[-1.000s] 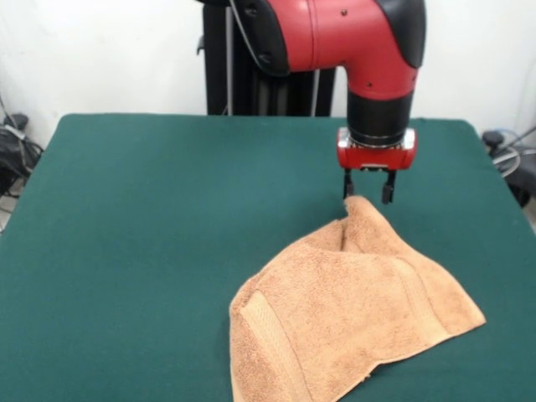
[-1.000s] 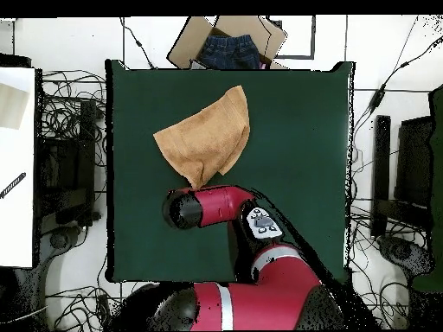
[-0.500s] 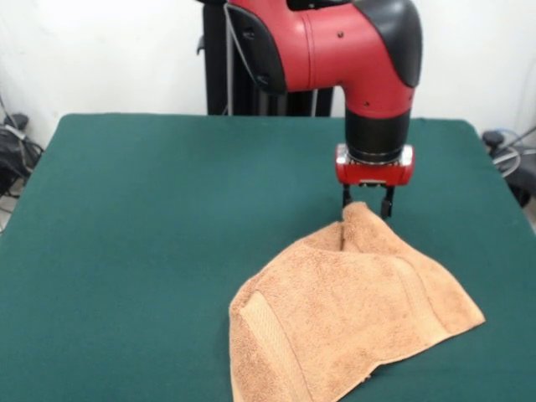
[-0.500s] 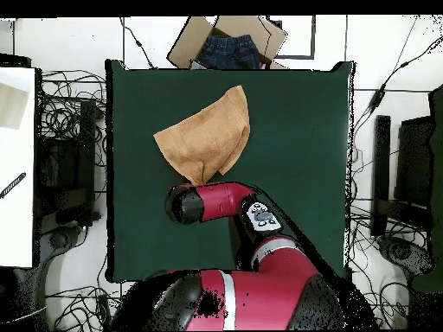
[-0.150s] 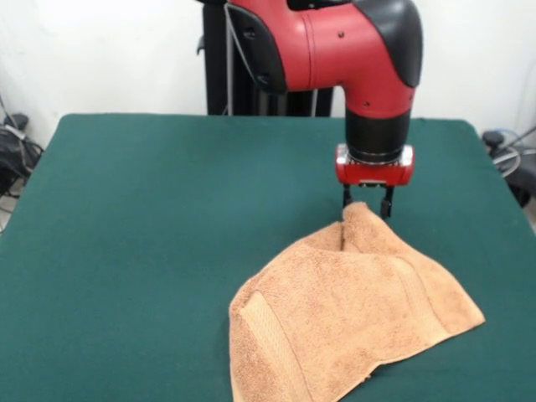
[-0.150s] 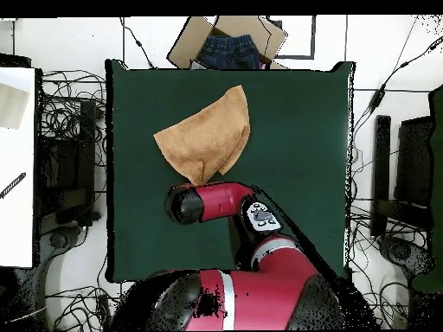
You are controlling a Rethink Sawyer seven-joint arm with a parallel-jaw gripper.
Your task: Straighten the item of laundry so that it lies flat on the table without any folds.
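One orange-tan towel (image 5: 352, 318) lay crumpled on the green table (image 5: 151, 218), toward the front edge on the right in the front view, one corner peaked up into a ridge. My one gripper (image 5: 365, 201) hung directly over that peak, its two fingers apart, one on either side of the raised corner. One woven band showed near the towel's lower left edge. Overhead, one cardboard box (image 6: 229, 39) of blue clothing sat beyond the table.

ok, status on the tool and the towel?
Tool open, fingers straddling raised corner of the orange-tan terry-cloth towel. Towel folded over, not flat on dark green felt table. Nothing in the way.
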